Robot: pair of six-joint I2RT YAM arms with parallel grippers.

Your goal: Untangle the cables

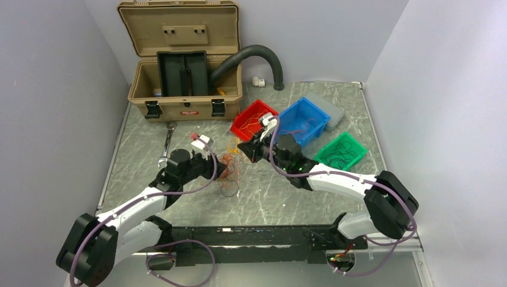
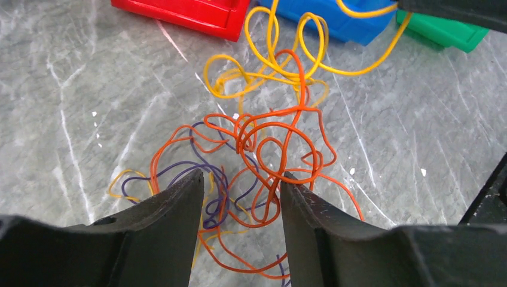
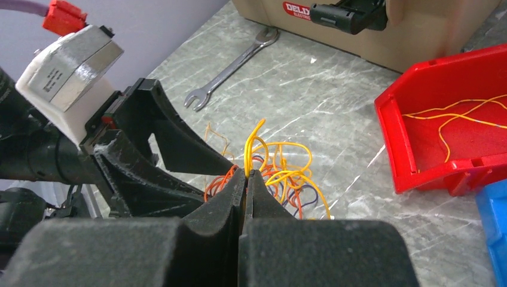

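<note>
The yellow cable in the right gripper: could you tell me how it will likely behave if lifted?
Probably floppy: the yellow cable curls in loose loops above the shut right gripper. Likely very light, being so thin. It seems interlaced with the orange cables, so it may drag them along; the open left gripper straddles them.

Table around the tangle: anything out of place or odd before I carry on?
One thing: a wrench lies loose on the table in front of the open toolbox, outside it and apart from the cables. It seems a stray tool away from the bins. Nothing looks spilled or damaged.
</note>
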